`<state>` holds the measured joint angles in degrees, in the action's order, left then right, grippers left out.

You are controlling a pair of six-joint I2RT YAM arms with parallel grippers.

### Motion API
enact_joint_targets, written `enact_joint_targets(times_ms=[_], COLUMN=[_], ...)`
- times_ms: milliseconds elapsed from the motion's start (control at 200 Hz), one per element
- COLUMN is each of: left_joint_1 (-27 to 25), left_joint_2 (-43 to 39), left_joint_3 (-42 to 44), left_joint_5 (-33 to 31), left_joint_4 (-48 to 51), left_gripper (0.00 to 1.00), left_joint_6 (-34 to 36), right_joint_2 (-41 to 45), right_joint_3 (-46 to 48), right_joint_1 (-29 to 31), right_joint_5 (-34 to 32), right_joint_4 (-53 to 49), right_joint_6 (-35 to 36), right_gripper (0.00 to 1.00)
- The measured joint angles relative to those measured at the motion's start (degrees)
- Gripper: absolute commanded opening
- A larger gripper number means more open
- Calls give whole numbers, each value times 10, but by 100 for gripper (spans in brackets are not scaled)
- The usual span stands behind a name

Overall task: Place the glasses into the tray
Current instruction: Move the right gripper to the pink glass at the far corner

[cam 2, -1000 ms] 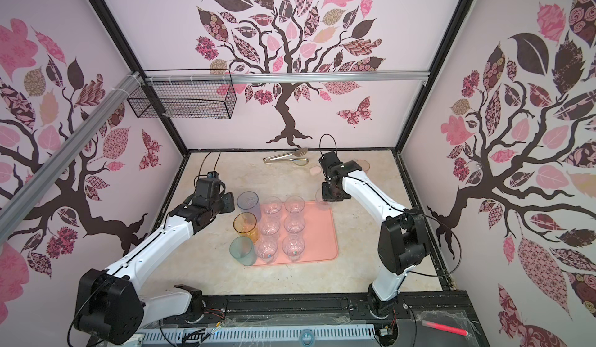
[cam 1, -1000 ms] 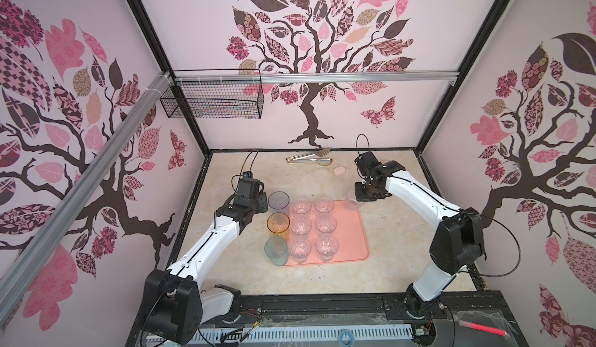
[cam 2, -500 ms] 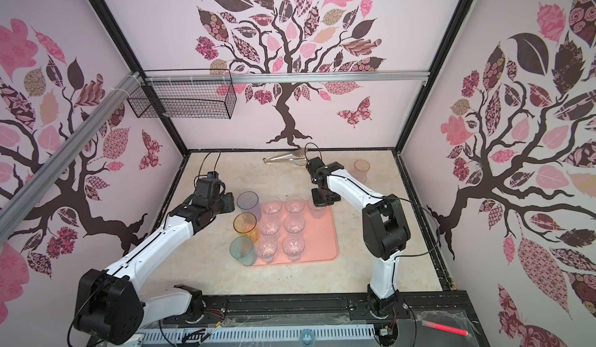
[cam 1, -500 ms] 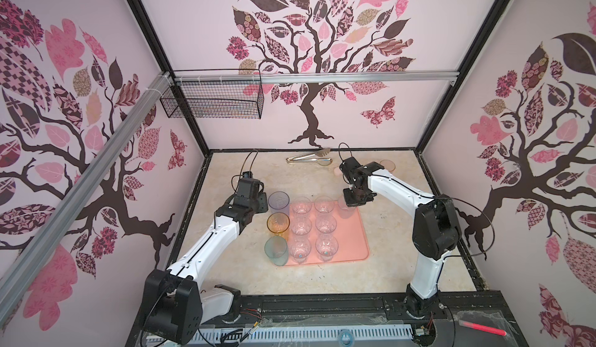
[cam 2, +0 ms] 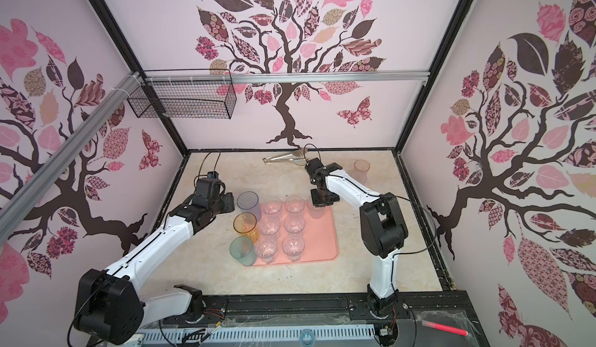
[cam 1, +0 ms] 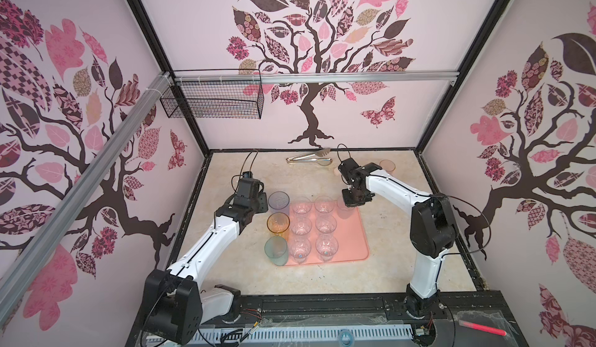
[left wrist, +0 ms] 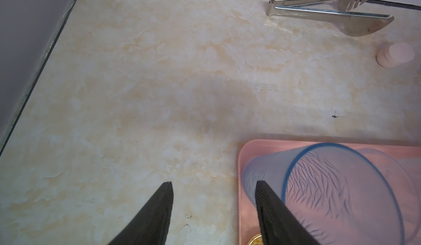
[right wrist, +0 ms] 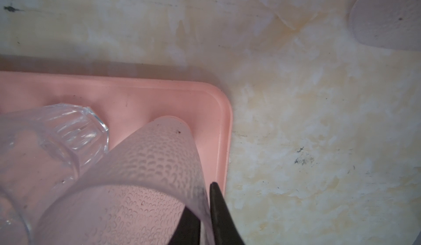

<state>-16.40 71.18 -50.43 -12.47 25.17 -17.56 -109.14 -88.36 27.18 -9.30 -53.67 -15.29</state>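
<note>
Fingers (right wrist: 219, 214) of the right gripper (right wrist: 200, 196) straddle the rim wall of the frosted pale pink dimpled plastic tumbler (right wrist: 155, 164), one inside, one outside, pinching or slack I cannot tell, while it stands upright beneath them in the far right corner of the flat salmon-pink tray (right wrist: 159, 95).

The frosted glass (right wrist: 159, 164) fills the space at my right gripper (right wrist: 200, 196), and a clear faceted glass (right wrist: 68, 130) crowds its inner side. On the outer side, past the tray (right wrist: 224, 130) rim, the tabletop (right wrist: 319, 141) lies open.
</note>
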Motion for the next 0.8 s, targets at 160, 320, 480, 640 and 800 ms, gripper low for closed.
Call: enact_joint_targets(times_ms=[160,320,480,640,800], left_joint_1=[0,0,0,-2,-61], left_joint_2=[0,-7,-23,-23,-31], left_joint_3=[0,3,-12,-86,-141], left_joint_5=[0,-2,-3,2,-16], left_joint_4=[0,-4,23,72,83], left_gripper=[62,63,62,62,63], left_joint_6=[-2,-4,-7,-15,-5], right_joint_2=[0,5,31,95,142], right_joint_3=[-27,-75,-127,-139,-111], right_joint_1=[0,-5,-34,-92,-150], right_joint_5=[0,0,18,55,64], right_joint_4=[-16,-40,-58,-16,59], right_joint_6=[6,8,4,-25,-79], right_gripper=[35,42,49,55,55])
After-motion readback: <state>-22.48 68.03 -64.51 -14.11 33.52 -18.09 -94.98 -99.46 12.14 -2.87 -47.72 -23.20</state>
